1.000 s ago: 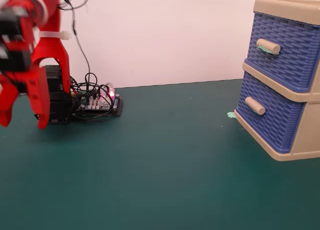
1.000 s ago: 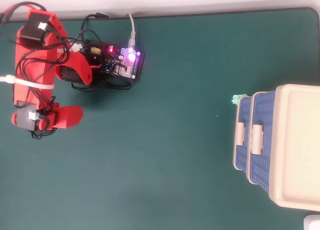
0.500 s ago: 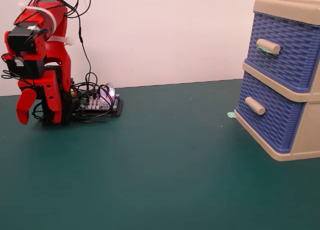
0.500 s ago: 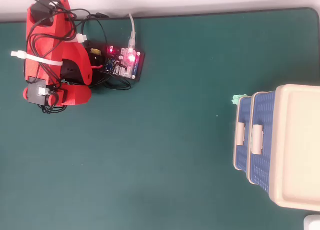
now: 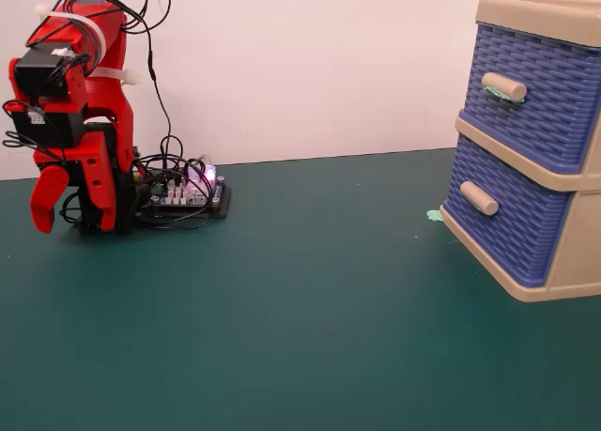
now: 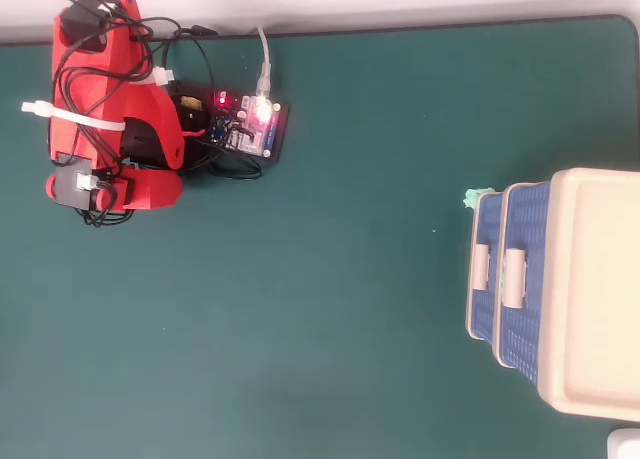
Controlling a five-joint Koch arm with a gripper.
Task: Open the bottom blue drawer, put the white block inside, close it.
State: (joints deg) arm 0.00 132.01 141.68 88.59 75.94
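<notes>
The bottom blue drawer (image 5: 507, 220) looks shut in its beige frame (image 5: 563, 267) at the fixed view's right, and I see no white block anywhere. My gripper (image 5: 58, 201) hangs folded by the arm's base, well apart; its jaws are parted. Judging from this, either the task is finished or not begun; if not begun, I must reach across for the plain handle (image 5: 479, 198).

Red printed-plastic arm (image 5: 80, 121) — black servo blocks, looping black cables, white zip ties — red rounded hand (image 5: 47, 201)
</notes>
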